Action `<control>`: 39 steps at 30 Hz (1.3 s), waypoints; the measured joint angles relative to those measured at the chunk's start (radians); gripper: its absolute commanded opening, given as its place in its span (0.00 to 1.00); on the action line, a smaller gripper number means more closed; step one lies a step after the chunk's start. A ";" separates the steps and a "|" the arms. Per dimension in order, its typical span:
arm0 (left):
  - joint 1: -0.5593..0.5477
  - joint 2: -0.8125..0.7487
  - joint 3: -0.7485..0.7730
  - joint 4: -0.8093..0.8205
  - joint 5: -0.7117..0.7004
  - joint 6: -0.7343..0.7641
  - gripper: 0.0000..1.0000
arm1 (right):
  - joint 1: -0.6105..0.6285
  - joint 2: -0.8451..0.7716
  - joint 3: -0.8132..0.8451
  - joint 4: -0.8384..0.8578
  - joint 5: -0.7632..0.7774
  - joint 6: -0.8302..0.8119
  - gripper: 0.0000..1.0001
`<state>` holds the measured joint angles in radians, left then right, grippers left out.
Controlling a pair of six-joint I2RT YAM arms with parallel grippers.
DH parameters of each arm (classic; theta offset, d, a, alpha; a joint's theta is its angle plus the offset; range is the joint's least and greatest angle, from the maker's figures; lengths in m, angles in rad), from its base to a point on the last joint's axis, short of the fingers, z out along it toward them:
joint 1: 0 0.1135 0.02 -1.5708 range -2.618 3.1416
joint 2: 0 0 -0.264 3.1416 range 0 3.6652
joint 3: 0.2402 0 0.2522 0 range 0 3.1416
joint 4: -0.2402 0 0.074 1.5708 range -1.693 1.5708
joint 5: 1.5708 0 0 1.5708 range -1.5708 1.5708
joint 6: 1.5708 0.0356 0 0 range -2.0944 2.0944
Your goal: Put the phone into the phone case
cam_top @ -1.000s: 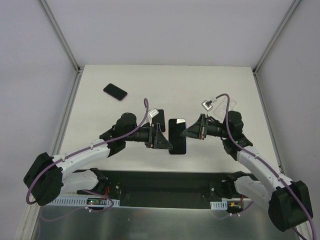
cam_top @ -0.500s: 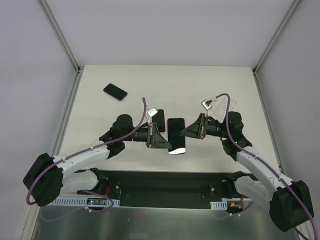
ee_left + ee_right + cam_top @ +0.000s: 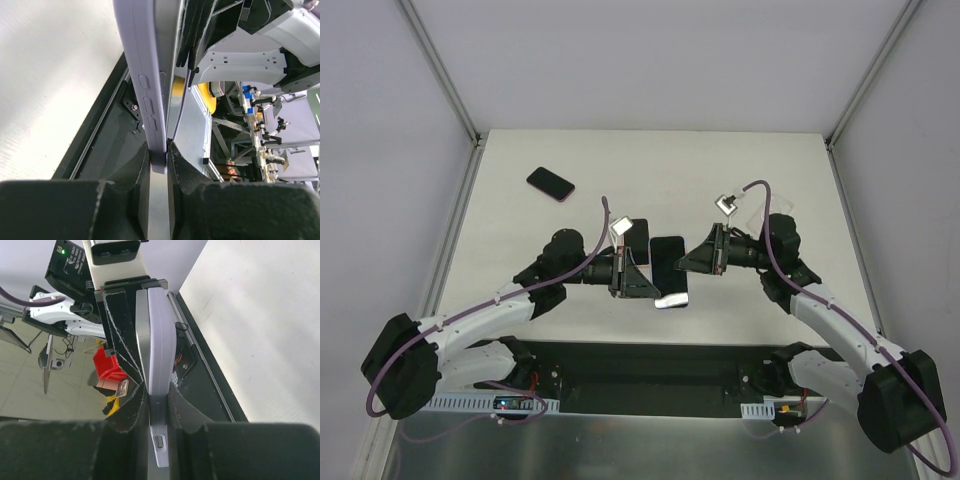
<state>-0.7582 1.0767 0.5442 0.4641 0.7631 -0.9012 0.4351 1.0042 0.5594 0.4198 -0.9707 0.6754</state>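
A dark-screened phone (image 3: 669, 268) with a lavender edge hangs above the table between both arms. My left gripper (image 3: 642, 281) is shut on its left long edge. My right gripper (image 3: 692, 262) is shut on its right long edge. In the left wrist view the lavender edge (image 3: 147, 75) runs up from my pinched left gripper (image 3: 159, 156). From the right wrist, the same phone (image 3: 161, 340) stands clamped in my right gripper (image 3: 159, 405), with a side button showing below the pads. A clear phone case (image 3: 778, 207) lies on the table, partly hidden behind the right arm.
A second dark phone (image 3: 551, 183) lies on the table at the back left. A black flat object (image 3: 639, 236) lies just behind the left gripper. The dark base rail (image 3: 650, 365) runs along the near edge, and frame posts (image 3: 440, 70) stand at the back corners.
The left gripper's jaws have closed on the phone. The phone and both grippers have shifted slightly left, and its near end now catches the light.
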 measured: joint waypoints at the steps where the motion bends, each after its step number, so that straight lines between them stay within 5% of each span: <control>1: 0.000 -0.008 0.002 -0.008 -0.005 0.000 0.20 | 0.003 0.000 0.005 0.001 -0.004 -0.011 0.11; 6: 0.001 -0.023 0.011 -0.047 -0.014 0.020 0.40 | 0.021 -0.001 0.009 -0.003 -0.006 -0.022 0.10; 12: 0.032 -0.022 0.048 -0.060 -0.014 0.031 0.47 | 0.077 -0.019 0.001 -0.006 -0.006 -0.038 0.10; 22: 0.039 0.010 0.055 0.017 0.024 0.003 0.00 | 0.108 -0.036 -0.018 -0.026 0.032 -0.049 0.41; 26: 0.039 0.009 0.045 0.029 0.026 0.005 0.00 | 0.116 -0.058 -0.006 -0.056 0.050 -0.058 0.52; 39: 0.040 0.000 0.024 0.077 0.114 0.013 0.00 | 0.119 -0.019 0.132 -0.180 0.068 -0.119 0.49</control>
<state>-0.7181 1.0767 0.5678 0.5407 0.8776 -0.8886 0.5545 0.9855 0.6918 0.2398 -0.9031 0.5568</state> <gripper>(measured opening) 0.124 0.524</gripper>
